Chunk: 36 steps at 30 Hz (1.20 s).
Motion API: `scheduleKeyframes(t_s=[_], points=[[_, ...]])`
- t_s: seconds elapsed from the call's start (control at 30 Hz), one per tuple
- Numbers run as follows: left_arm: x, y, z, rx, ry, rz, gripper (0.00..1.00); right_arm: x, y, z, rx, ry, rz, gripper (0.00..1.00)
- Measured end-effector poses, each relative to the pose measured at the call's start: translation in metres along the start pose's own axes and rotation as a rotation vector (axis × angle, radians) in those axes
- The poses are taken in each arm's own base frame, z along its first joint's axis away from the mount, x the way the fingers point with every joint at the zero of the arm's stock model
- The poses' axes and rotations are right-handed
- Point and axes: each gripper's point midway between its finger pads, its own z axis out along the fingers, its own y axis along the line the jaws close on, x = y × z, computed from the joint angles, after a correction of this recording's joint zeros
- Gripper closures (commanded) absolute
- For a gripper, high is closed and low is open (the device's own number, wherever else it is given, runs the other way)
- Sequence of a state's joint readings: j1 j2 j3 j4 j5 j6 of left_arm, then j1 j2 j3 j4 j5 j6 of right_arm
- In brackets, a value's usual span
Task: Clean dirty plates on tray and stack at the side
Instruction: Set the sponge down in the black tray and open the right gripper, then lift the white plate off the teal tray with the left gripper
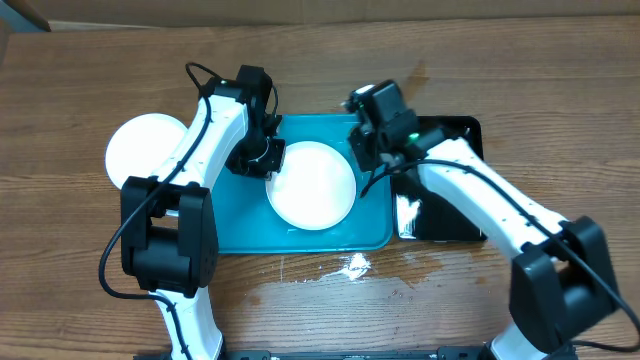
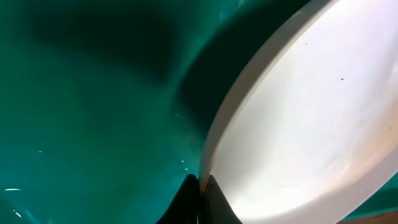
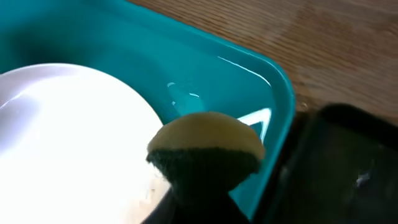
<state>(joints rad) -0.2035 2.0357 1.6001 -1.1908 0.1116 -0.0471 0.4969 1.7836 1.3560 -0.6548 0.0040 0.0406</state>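
One wooden table (image 1: 80,80): we see it from above with both arms reaching over it. A wet, foamy patch (image 1: 352,266) lies on the wood just in front of the tray.
Turquoise tray (image 1: 240,215): at the centre of the table, long axis running left to right, its floor wet.
Black tray (image 1: 445,215): smaller and glossy, right up against the turquoise tray's right end.
Plate in the tray (image 1: 312,185): white and round, in the tray's right half, between the two grippers. In the left wrist view its face shows only a few dark specks, and it looks tipped up off the tray floor.
Plate at the side (image 1: 140,150): white, on bare wood left of the tray, partly hidden under the left arm. We cannot tell whether others lie beneath it.
Left gripper (image 2: 200,185): at the plate's left edge, fingers drawn together on the rim, pinching it.
Right gripper (image 1: 368,152): at the plate's right edge, clamped on the sponge.
Sponge (image 3: 205,146): yellow with a dark green scouring face, over the tray floor between the plate's right rim and the tray's right wall.
Sponge to plate: the plate lies directly left of the sponge, so we judge that a scrub means moving the sponge left onto the plate's face. The left arm is the nearer one to the plate at the side.
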Motion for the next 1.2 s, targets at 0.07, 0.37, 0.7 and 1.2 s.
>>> scheduleKeyframes(t_s=[0.07,0.37,0.7,1.2], points=[[-0.001,0.000,-0.001,-0.001,-0.002,0.000,0.96,0.000,-0.014,-0.012,-0.009,0.001,0.073,0.81],[-0.008,-0.004,-0.011,0.013,-0.024,0.001,0.96,0.035,-0.110,-0.052,0.059,0.099,0.412,0.73],[-0.037,-0.004,-0.070,-0.053,-0.145,-0.026,0.96,0.058,-0.160,-0.065,0.104,0.133,0.577,0.59],[-0.059,-0.028,-0.110,-0.495,-0.358,0.021,0.96,0.068,-0.162,-0.067,0.105,0.169,0.597,0.00]])
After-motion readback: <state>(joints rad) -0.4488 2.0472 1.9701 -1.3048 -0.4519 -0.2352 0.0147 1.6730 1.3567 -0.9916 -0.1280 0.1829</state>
